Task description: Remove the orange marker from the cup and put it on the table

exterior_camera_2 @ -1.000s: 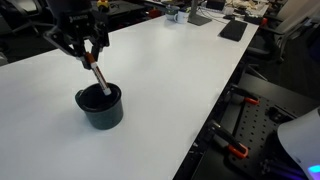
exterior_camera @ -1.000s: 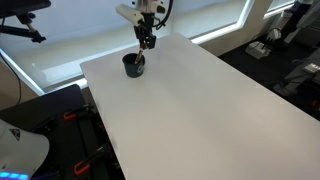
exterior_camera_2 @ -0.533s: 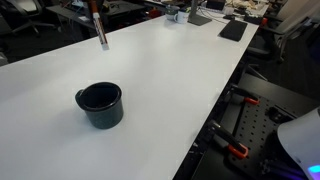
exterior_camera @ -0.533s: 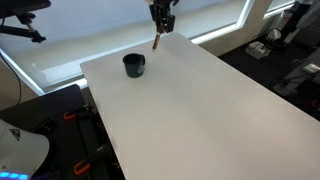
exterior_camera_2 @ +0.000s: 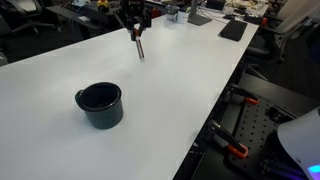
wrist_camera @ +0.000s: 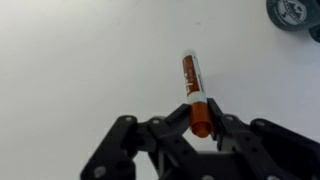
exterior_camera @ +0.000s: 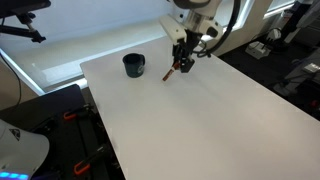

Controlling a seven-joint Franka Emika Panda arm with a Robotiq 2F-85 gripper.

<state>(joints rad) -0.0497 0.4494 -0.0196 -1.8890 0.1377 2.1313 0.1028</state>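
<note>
My gripper [exterior_camera: 184, 60] is shut on the orange marker [exterior_camera: 175, 70] and holds it by its upper end, tip down, just above the white table [exterior_camera: 200, 120]. It also shows in an exterior view, gripper [exterior_camera_2: 133, 24] with marker [exterior_camera_2: 138, 44] hanging below. In the wrist view the marker [wrist_camera: 192, 85] sticks out from between the jaws [wrist_camera: 200, 127]. The black cup [exterior_camera: 134, 66] stands on the table away from the gripper and looks empty in an exterior view [exterior_camera_2: 101, 105]. Its edge shows at the top right corner of the wrist view [wrist_camera: 295, 12].
The table's edges are close on several sides; beyond them stand black equipment, cables and clamps [exterior_camera_2: 240, 150]. Dark items [exterior_camera_2: 233, 30] lie at the table's far end. A window [exterior_camera: 70, 35] runs behind the table.
The gripper has lifted the marker out of the cup, carried it away from the cup across the table, and lowered it toward the tabletop.
</note>
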